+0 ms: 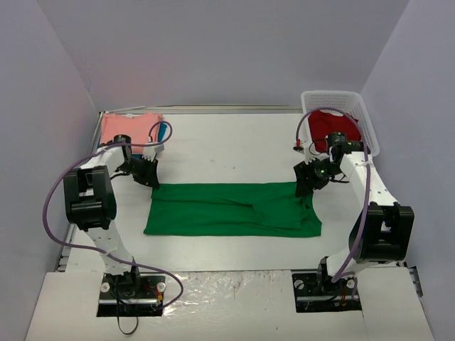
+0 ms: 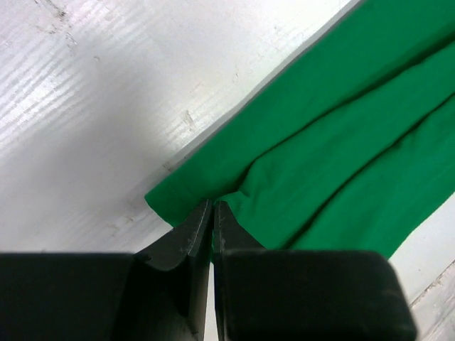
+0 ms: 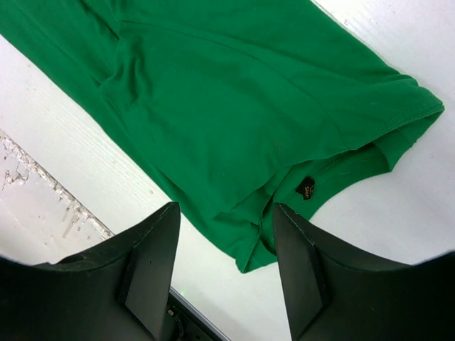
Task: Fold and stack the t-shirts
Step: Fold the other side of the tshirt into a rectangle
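Observation:
A bright green t-shirt (image 1: 234, 208) lies folded into a long strip across the middle of the table. My left gripper (image 1: 147, 172) is at its far left corner; in the left wrist view the gripper (image 2: 212, 206) is shut, pinching the puckered edge of the green shirt (image 2: 334, 135). My right gripper (image 1: 311, 179) hovers open over the far right end; in the right wrist view the gripper (image 3: 226, 217) straddles the collar corner of the shirt (image 3: 234, 106) near the black size tag (image 3: 306, 188). A salmon-pink t-shirt (image 1: 128, 128) lies folded at the far left. A red t-shirt (image 1: 341, 140) is in the basket.
The white mesh basket (image 1: 340, 103) stands at the far right corner, just behind my right arm. A strip of teal-blue cloth (image 1: 162, 133) shows at the pink shirt's right edge. Purple cables loop off both arms. Grey walls close in the table.

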`<state>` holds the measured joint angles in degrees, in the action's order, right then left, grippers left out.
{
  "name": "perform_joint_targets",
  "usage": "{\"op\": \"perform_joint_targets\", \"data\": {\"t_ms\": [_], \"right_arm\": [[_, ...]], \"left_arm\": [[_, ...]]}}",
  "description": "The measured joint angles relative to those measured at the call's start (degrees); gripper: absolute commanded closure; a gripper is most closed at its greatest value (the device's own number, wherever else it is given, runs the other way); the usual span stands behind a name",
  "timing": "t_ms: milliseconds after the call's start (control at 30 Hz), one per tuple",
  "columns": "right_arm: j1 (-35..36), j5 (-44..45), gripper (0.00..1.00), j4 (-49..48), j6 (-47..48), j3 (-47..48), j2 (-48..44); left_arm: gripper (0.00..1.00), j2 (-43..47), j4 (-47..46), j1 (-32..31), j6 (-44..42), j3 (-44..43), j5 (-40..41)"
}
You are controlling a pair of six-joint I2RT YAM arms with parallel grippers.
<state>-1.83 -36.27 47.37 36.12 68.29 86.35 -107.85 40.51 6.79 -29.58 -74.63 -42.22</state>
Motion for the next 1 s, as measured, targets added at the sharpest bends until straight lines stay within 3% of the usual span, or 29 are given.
{"op": "perform_joint_targets", "data": {"t_ms": [533,1000], "right_arm": [[-0.8,-0.4,0.50,0.0,0.0,0.0,0.0],[-0.8,-0.4,0.49,0.0,0.0,0.0,0.0]], "left_arm": [[0.98,10.4,7.0,0.0,-8.6,5.9,-0.4],[0.98,12.2,13.2,0.0,-19.2,9.6,1.4]]}}
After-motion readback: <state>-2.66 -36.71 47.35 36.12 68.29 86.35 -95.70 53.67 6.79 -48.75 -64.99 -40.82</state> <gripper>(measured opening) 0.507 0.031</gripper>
